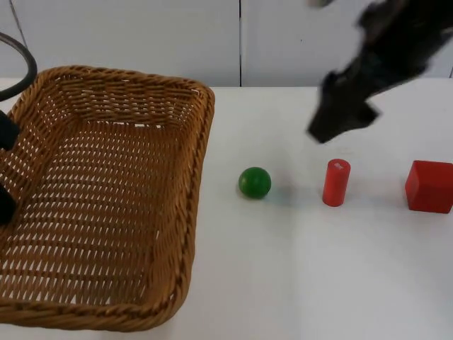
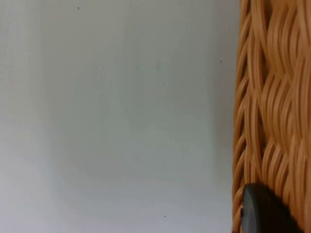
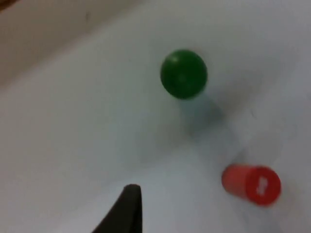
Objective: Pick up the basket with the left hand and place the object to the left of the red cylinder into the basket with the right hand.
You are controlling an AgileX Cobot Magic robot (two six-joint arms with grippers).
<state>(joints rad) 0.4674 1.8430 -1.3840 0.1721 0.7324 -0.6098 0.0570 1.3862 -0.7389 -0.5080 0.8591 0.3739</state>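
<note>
Right pincer (image 1: 333, 127) above red cylinder (image 1: 336, 182)

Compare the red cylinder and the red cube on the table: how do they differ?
Shape: the red cylinder is a round upright post with a circular top; the red cube is a flat-faced block.
Build: the cylinder is slim and taller than wide; the cube is wider and bulkier.
Position: the cylinder stands between the green ball and the cube; the cube sits near the table's right edge.
Shared: both are red, rest on the white table, and are untouched.
</note>
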